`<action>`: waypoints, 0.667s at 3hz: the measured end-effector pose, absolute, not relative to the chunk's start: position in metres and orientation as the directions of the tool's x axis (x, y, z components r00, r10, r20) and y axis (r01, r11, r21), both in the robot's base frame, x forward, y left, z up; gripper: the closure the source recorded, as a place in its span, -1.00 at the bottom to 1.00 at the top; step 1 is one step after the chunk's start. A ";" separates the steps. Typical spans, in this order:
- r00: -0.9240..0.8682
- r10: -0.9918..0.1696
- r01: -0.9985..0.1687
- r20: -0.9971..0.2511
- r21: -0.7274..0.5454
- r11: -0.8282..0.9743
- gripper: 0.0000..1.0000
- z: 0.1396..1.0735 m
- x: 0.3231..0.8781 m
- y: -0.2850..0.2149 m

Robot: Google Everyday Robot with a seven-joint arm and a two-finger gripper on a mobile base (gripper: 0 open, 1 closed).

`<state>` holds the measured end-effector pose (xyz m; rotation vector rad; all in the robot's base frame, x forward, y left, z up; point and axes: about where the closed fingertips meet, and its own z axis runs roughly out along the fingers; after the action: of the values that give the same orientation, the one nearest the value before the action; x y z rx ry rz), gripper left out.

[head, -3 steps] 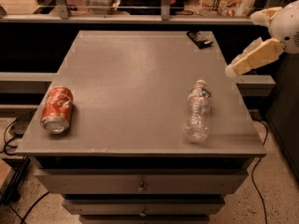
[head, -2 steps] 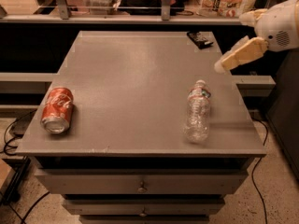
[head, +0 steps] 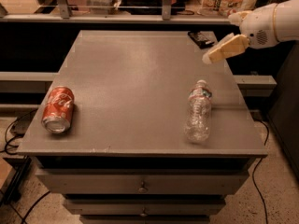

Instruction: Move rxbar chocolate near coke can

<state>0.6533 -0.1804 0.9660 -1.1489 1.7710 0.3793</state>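
Gripper (head: 216, 54), tan, open, hovers at 1 o'clock over grey table (head: 140, 69), near small flat black rxbar chocolate (head: 201, 38). Red coke can (head: 58, 109) lies at 8 o'clock; clear plastic bottle (head: 198, 117) lies at 4 o'clock.

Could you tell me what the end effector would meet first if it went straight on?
The end effector, near the far right corner, points down-left; probably the bare table top first, though depth is unclear.

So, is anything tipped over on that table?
Yes. The coke can lies on its side near the front left corner, and the clear plastic bottle lies sideways at the right. Nothing looks spilled. The rxbar chocolate lies flat far right, the gripper hovering close by.
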 end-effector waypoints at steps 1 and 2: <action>-0.125 -0.428 -0.791 -0.895 -0.171 0.587 -1.00 0.952 0.698 -0.174; -0.145 -0.360 -0.733 -0.922 -0.144 0.665 -1.00 0.940 0.738 -0.173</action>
<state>0.7380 -0.1729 0.9402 -0.8822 1.7522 0.4127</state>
